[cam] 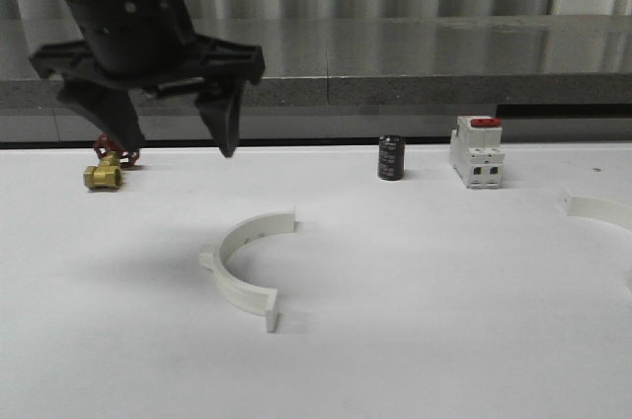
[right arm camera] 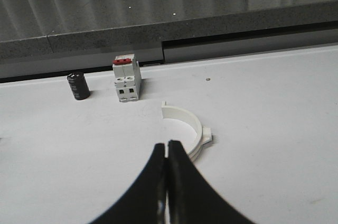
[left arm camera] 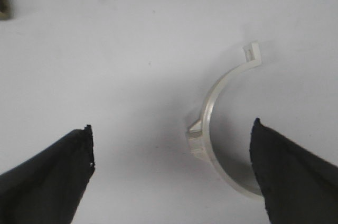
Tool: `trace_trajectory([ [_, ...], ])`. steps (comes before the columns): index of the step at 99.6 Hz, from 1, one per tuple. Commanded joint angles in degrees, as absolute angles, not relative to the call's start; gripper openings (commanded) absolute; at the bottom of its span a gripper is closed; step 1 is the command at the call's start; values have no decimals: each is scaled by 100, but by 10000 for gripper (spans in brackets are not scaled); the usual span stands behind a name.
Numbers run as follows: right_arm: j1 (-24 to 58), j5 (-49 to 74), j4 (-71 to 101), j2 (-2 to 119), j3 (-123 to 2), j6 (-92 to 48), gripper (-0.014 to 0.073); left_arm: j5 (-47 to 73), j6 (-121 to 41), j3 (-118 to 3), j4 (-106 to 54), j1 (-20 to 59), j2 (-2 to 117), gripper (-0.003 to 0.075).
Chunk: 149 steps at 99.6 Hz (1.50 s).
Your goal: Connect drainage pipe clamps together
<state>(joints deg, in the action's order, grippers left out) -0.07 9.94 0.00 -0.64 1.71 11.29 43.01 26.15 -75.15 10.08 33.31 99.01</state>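
Note:
One white drainage pipe clamp [cam: 240, 271] lies on the white table near the middle, its open side facing right. My left gripper [cam: 178, 137] hangs open above and to the left of it, nothing between its fingers. In the left wrist view that same clamp [left arm camera: 214, 129] lies on the table below the open left gripper [left arm camera: 171, 131], close to one fingertip [left arm camera: 257, 131]. A second clamp half [cam: 600, 209] lies at the right edge of the table. The right wrist view shows this clamp [right arm camera: 191, 127] just beyond my right gripper [right arm camera: 167, 146], which is shut and empty.
Along the back of the table stand a brass valve with a red handle [cam: 107, 170], a black cylinder [cam: 391, 158] and a white circuit breaker with a red switch [cam: 477, 152]. A grey ledge [cam: 395, 63] runs behind the table.

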Motion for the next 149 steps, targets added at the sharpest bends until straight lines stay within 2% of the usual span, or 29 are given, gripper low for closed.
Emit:
trace_trajectory([
  [1,-24,512,-38,-179,67,1101,-69,4088,2611,-7457,1408,3289,9175,585],
  [14,-24,512,-38,-179,67,1101,-69,3856,2611,-7029,1615,2950,8436,584],
  [47,-24,512,-38,-179,67,1101,-69,3188,2079,-5849,1683,1217,6463,584],
  [61,-24,512,-38,-179,67,1101,-69,2865,1999,-5344,1683,764,5694,584],
  [92,-24,512,-38,-179,67,1101,-69,2489,1790,-3978,1197,718,4121,584],
  [107,-24,512,-38,-179,67,1101,-69,2974,1080,-3443,355,745,3565,584],
  [135,-24,512,-38,-179,67,1101,-69,3014,857,-3069,192,745,3191,584],
  [143,-24,512,-38,-179,67,1101,-69,3004,857,-3069,192,745,3191,554],
  [149,-25,507,-38,-179,67,1101,-69,3004,857,-3069,192,745,3191,491],
])
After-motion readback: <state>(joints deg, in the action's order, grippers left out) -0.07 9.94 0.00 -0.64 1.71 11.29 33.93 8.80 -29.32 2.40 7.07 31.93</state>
